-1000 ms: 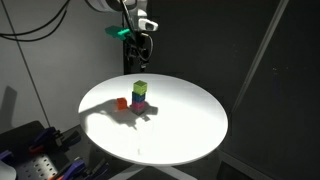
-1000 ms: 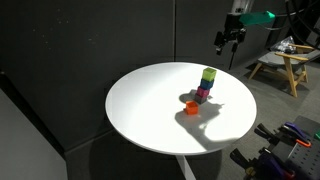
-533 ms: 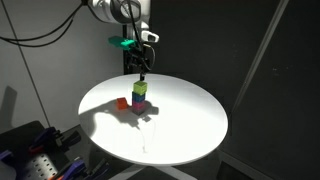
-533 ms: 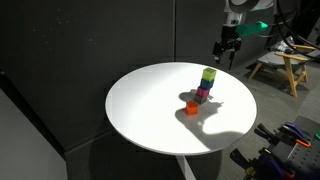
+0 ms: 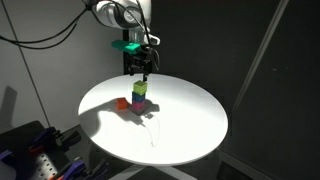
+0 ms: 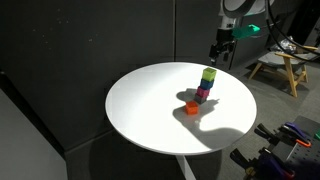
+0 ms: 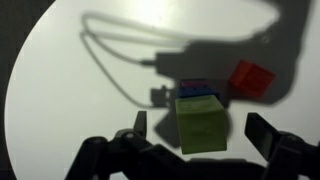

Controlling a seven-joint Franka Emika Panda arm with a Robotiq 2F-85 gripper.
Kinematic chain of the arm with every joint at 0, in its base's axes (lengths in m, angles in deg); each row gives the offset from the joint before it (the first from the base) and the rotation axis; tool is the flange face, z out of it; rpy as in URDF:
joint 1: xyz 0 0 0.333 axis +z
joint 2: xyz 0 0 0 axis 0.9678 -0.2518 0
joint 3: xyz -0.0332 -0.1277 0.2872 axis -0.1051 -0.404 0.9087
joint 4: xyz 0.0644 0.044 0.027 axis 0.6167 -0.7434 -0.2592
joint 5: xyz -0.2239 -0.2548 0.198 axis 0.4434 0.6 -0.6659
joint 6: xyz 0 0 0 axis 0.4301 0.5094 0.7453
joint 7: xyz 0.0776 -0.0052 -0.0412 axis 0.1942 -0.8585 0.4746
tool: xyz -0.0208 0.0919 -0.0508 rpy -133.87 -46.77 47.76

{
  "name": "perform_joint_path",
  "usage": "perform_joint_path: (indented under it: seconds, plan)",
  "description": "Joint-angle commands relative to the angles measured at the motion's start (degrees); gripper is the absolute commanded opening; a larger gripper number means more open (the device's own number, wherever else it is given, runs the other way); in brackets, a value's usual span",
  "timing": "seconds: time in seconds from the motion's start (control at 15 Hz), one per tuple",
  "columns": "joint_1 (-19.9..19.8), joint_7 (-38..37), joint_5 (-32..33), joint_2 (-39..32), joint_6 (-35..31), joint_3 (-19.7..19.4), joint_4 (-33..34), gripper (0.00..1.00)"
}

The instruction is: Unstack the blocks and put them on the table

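Four cubes stand in one stack on the round white table (image 5: 190, 125). The yellow-green cube (image 5: 140, 87) is on top, with blue, magenta and grey below. The stack also shows in an exterior view (image 6: 207, 74) and from above in the wrist view (image 7: 201, 123), where only the yellow-green top and blue and magenta edges show. My gripper (image 5: 140, 68) hangs open just above the stack, not touching it. In the wrist view its two fingers (image 7: 201, 132) stand on either side of the yellow-green cube, with gaps.
An orange cube (image 5: 122, 102) sits on the table beside the stack's base; it also shows in an exterior view (image 6: 191, 108) and in the wrist view (image 7: 250, 76). Dark curtains surround the table. A wooden armchair (image 6: 282, 66) stands behind.
My gripper has come down over the stack, from a little higher to just above the yellow-green cube. The cubes have not moved.
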Motion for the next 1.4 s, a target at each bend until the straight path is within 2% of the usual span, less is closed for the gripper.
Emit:
perform_joint_path:
  seconds: [0.0, 0.67, 1.33]
  plan:
    - [0.3, 2.0, 0.0, -1.0, -0.3, 0.1, 1.8, 1.0]
    - [0.4, 0.5, -0.1, -0.7, -1.6, 0.0, 0.6, 1.0]
    - [1.0, 1.0, -0.3, -6.6, -6.5, 0.7, 3.2, 1.0]
